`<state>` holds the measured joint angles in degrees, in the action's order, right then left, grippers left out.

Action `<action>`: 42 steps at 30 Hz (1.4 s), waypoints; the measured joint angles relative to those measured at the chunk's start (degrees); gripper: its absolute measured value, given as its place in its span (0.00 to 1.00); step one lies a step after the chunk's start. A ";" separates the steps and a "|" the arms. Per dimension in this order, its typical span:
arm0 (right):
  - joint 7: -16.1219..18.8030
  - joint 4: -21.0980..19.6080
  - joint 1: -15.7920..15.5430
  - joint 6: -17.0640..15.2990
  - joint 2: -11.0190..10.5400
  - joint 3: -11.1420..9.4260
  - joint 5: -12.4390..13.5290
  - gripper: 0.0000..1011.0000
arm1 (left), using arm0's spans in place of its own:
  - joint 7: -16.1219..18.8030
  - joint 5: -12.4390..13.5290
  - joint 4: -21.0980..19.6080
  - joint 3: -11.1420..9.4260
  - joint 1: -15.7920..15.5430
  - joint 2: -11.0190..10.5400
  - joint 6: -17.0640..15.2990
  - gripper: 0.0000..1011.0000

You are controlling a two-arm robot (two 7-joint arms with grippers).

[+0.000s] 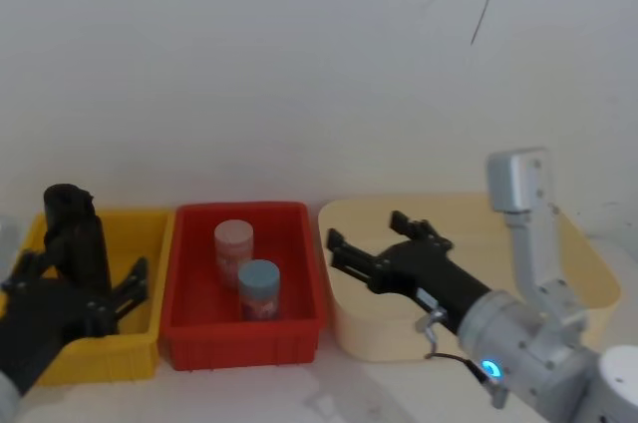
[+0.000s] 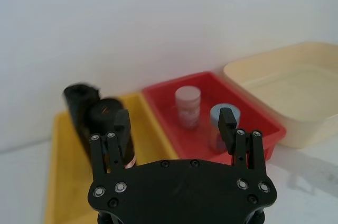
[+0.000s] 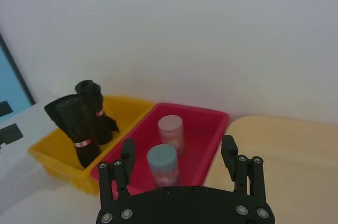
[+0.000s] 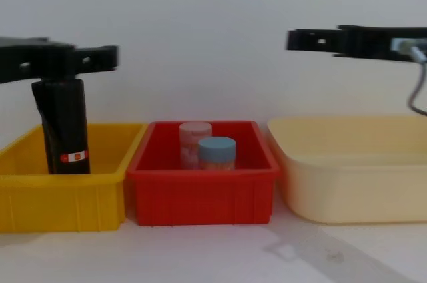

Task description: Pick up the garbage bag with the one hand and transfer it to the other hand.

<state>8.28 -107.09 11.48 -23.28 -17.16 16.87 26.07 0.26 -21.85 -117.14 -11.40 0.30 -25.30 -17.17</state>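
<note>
Two black rolls stand upright side by side in the yellow bin (image 1: 145,228). The nearer one, with a loose floppy top and a red-and-white band low down, is the garbage bag (image 2: 108,121) (image 3: 79,129) (image 4: 63,126) (image 1: 80,238). My left gripper (image 1: 80,283) (image 2: 174,119) (image 4: 100,57) hovers open at the height of the rolls' tops, just in front of them, holding nothing. Its one finger (image 2: 120,129) lines up with the bag. My right gripper (image 1: 367,230) (image 3: 178,147) (image 4: 313,39) hangs open and empty above the beige tub (image 1: 588,263).
The second black roll (image 2: 79,100) (image 3: 92,97) stands right behind the bag. A red bin (image 1: 299,243) between the yellow bin and the tub holds a pink-lidded jar (image 1: 233,243) and a blue-lidded jar (image 1: 258,288). A white wall rises close behind.
</note>
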 joint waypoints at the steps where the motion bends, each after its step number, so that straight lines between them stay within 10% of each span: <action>1: 0.06 0.86 1.04 -0.38 0.46 0.92 -0.23 0.99 | 0.00 0.00 0.00 0.00 0.00 0.00 0.00 0.99; 7: 0.43 3.43 4.10 -1.23 1.80 3.49 -1.25 0.99 | 0.47 -3.07 -2.32 5.28 5.21 0.03 -0.69 0.99; 17: 1.14 8.33 9.02 -2.39 4.43 7.50 -3.19 0.99 | -1.60 -6.41 0.13 9.12 5.46 0.26 0.08 0.99; 42: 2.53 16.42 14.51 -3.74 7.84 10.61 -5.56 0.99 | -8.64 -7.52 19.56 4.86 -9.45 2.81 3.52 0.99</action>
<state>10.81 -90.67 25.98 -27.02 -9.32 27.48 20.52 -8.38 -29.37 -97.58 -6.55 -9.15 -22.48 -13.65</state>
